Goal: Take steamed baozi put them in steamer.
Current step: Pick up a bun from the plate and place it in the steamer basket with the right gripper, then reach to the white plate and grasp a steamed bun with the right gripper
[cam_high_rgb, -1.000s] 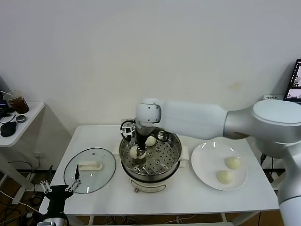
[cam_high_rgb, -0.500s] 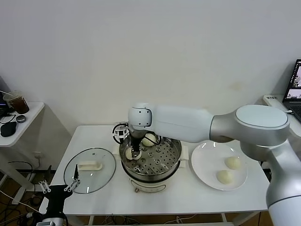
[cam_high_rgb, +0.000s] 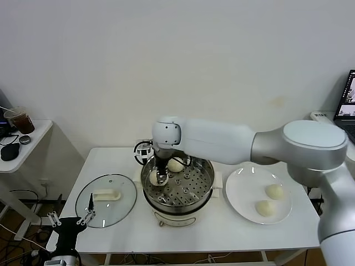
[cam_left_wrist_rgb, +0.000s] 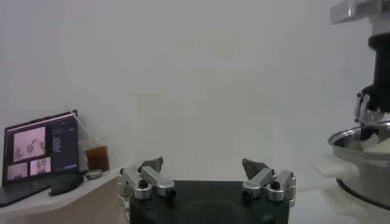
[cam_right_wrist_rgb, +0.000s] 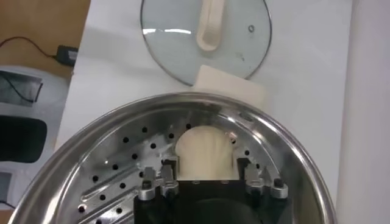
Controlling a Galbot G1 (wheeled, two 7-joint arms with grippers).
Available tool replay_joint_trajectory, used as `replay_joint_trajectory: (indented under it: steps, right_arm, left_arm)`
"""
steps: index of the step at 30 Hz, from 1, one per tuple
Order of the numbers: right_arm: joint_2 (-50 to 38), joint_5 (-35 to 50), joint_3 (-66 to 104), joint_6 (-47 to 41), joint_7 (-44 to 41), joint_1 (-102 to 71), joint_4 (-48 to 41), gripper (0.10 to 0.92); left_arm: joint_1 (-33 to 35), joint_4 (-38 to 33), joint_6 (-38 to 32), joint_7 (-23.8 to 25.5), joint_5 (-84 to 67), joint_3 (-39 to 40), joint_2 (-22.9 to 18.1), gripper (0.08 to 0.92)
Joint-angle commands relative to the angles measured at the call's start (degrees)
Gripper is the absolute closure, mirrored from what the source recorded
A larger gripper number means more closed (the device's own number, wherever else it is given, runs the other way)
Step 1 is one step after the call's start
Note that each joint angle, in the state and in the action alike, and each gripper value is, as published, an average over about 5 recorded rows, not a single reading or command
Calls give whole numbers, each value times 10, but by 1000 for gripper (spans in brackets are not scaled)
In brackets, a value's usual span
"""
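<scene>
Inside the steamer: two steamed baozi sit on the perforated tray, one (cam_high_rgb: 155,177) at its left side under the right gripper, the other (cam_high_rgb: 176,164) toward the back
Bun between the fingers: in the right wrist view the near bun (cam_right_wrist_rgb: 203,153) rests on the tray between the two fingers, which stand apart on either side of it; whether the pads touch it cannot be told
Right gripper (cam_high_rgb: 160,178): reaches down inside the steamer at its left side, fingers spread
Steamer (cam_high_rgb: 204,191): steel pot with white side handles, standing mid-table
Plate (cam_high_rgb: 244,188): just to the right of the steamer, carrying the other two baozi, one (cam_high_rgb: 274,191) behind the other (cam_high_rgb: 265,208)
Glass lid (cam_high_rgb: 113,208): flat on the table to the left of the steamer, white handle up
Left gripper (cam_high_rgb: 71,220): parked above table height, off the table's front-left corner, well apart from the steamer, fingers wide apart and holding nothing
Table (cam_high_rgb: 222,230): white, bearing steamer, plate and lid
Side table (cam_high_rgb: 33,136): far left of the steamer, with an iced drink (cam_high_rgb: 19,119)
</scene>
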Motion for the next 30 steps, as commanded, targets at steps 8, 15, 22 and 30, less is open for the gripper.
replay_joint_trajectory:
  steps: [8,15,22,30]
  right_arm:
    - [-285,-1,-3,48,-45,87,222,204]
    - [-481,-119,3,154,-158,98,328,203]
    - [-647,-280,87,295,-216,-36,307,203]
    - [-670,-353,306,349,-177,-320,252,203]
  left_arm:
    - [-14,10,2,2,10,21,5,177]
    - [-16,16,2,2,18,32,3,177]
    - [-14,24,-2,2,21,37,5,177]
    - [-8,22,-3,3,31,43,1,177]
